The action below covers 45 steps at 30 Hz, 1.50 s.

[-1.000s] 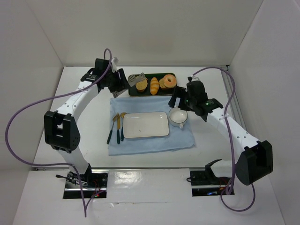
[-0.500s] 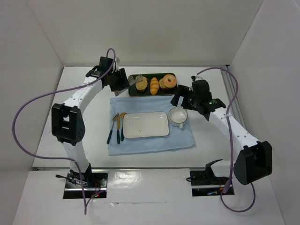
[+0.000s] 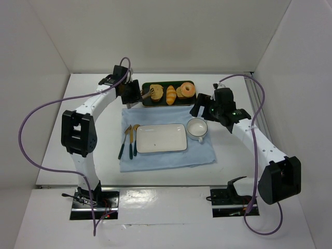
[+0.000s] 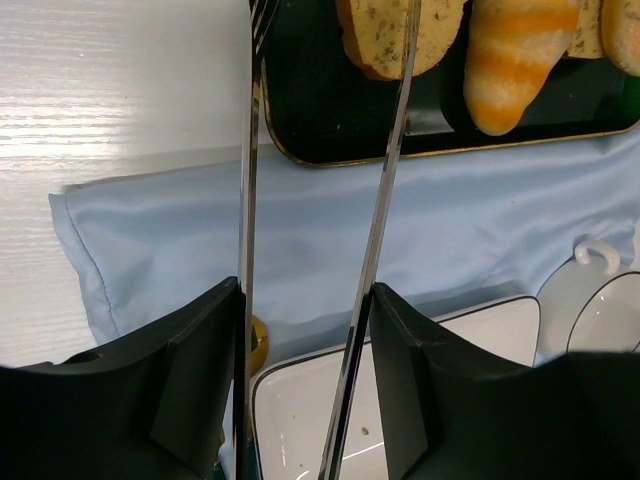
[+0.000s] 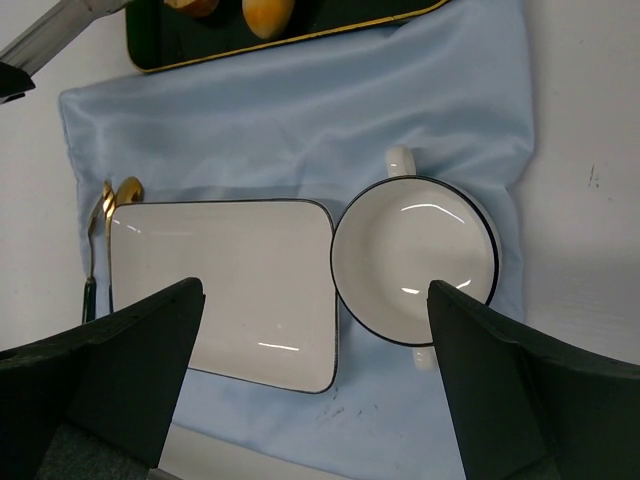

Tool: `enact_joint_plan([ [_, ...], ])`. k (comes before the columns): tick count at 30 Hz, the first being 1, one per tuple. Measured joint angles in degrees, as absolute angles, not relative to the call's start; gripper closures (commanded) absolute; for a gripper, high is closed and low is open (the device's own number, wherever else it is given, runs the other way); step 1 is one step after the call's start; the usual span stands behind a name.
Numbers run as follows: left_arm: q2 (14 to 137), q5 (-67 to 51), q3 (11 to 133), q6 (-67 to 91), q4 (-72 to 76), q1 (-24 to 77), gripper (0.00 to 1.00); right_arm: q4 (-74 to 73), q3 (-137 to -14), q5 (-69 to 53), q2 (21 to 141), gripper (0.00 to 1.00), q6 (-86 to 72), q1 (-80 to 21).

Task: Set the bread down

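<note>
The bread (image 3: pixel 155 93), a tan slice with a brown crust, lies at the left end of the dark green tray (image 3: pixel 188 101). It also shows at the top of the left wrist view (image 4: pixel 372 40). My left gripper (image 3: pixel 136 95) (image 4: pixel 305 290) holds metal tongs (image 4: pixel 385 200). The two tong blades reach over the tray to the slice. One blade crosses the slice and the other passes left of it; their tips are out of frame. My right gripper (image 3: pixel 199 107) (image 5: pixel 315 290) is open and empty above the plate and bowl.
An orange roll (image 3: pixel 170 94) and a donut (image 3: pixel 185 91) share the tray. A white rectangular plate (image 3: pixel 161 137), a white bowl (image 3: pixel 197 128) and gold cutlery (image 3: pixel 129 141) lie on a light blue cloth (image 3: pixel 166 158). White walls enclose the table.
My left arm has lowered and the tongs have come down to the bread slice. The right gripper has shifted slightly toward the back.
</note>
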State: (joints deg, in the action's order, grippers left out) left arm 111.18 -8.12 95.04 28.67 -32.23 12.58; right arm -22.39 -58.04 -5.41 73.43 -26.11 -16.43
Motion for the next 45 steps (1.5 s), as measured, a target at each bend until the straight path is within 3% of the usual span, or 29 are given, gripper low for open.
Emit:
enact_joint_plan([
  [33, 119.11, -12.19, 101.82, 28.64, -31.62, 12.95, 0.41, -22.22, -57.56, -6.33, 73.45, 0.00, -26.04, -15.20],
  [45, 120.01, -13.39, 102.89, 28.32, -32.16, 13.02, 0.76, -22.22, -57.56, -6.33, 74.02, 0.00, -26.04, -14.68],
])
